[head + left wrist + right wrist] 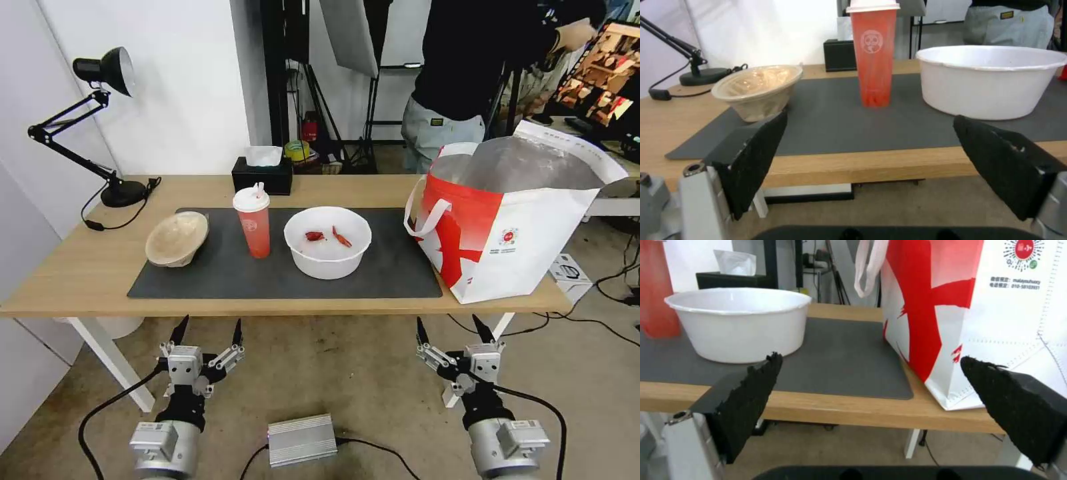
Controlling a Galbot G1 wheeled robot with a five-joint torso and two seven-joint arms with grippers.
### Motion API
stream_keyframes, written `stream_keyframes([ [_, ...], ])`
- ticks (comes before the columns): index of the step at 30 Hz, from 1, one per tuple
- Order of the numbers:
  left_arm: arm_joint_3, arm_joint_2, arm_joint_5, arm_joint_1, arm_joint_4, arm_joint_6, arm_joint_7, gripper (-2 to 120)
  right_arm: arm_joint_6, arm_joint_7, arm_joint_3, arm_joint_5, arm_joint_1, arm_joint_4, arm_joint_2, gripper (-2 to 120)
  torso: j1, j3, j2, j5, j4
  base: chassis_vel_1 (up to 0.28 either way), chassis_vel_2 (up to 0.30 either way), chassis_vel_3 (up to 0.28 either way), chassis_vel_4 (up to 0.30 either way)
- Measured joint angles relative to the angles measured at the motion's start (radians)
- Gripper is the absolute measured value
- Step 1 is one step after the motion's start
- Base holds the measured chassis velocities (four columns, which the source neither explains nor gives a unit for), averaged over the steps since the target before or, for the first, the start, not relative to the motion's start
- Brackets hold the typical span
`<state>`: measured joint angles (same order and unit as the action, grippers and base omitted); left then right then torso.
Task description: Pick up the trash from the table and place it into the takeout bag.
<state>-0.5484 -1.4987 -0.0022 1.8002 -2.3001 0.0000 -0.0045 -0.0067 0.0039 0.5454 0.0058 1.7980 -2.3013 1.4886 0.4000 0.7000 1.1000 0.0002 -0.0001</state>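
Left gripper (207,331) & right gripper (455,329) hang wide open, empty, just in front of table (80,267) near edge, slightly above its top; on mat: tilted pulp bowl (176,238) left, cup (253,222), white bowl (327,241) mid, bag (513,227) right; all likely light, thin-walled — grip rims gently.

- Our left gripper (207,330) is held in front of us, just short of the worktop's (80,267) near edge and a little above its top, black fingertips (179,329) pointing level and forward, spread wide with nothing between them.
- Our right gripper (453,330) sits at the same height on the other side, jaws likewise apart and empty.
- Both wrists extend level from the silver forearm housings, cables trailing from each.
- In each wrist view, the two dark pads (753,160) (746,396) stand far apart.
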Motion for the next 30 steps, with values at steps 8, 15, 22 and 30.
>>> stream_keyframes([
  [8, 0.049, 0.047, -0.063, 0.007, -0.043, 0.054, -0.130, 100, -0.158, 0.088, -0.081, 0.097, -0.043, -0.069, -0.175, 100, 0.000, 0.000, 0.000, -0.0001, 0.0002, 0.000, 0.000, 0.000, 0.000],
  [15, 0.126, 0.120, -0.163, 0.017, -0.111, 0.142, -0.336, 100, -0.358, 0.199, -0.183, 0.220, -0.096, -0.155, -0.395, 100, 0.000, 0.000, 0.000, 0.0000, 0.0001, 0.000, 0.000, 0.000, 0.000],
  [22, 0.188, 0.180, -0.243, 0.027, -0.167, 0.213, -0.502, 100, -0.352, 0.194, -0.214, 0.259, -0.126, -0.180, -0.495, 100, 0.000, 0.000, 0.000, -0.0001, 0.0002, 0.000, 0.000, 0.000, 0.000],
  [30, 0.242, 0.250, -0.299, 0.033, -0.200, 0.229, -0.650, 100, -0.327, 0.178, -0.197, 0.263, -0.132, -0.187, -0.515, 100, 0.000, 0.000, 0.000, -0.0001, 0.0001, 0.000, 0.000, 0.000, 0.000],
])
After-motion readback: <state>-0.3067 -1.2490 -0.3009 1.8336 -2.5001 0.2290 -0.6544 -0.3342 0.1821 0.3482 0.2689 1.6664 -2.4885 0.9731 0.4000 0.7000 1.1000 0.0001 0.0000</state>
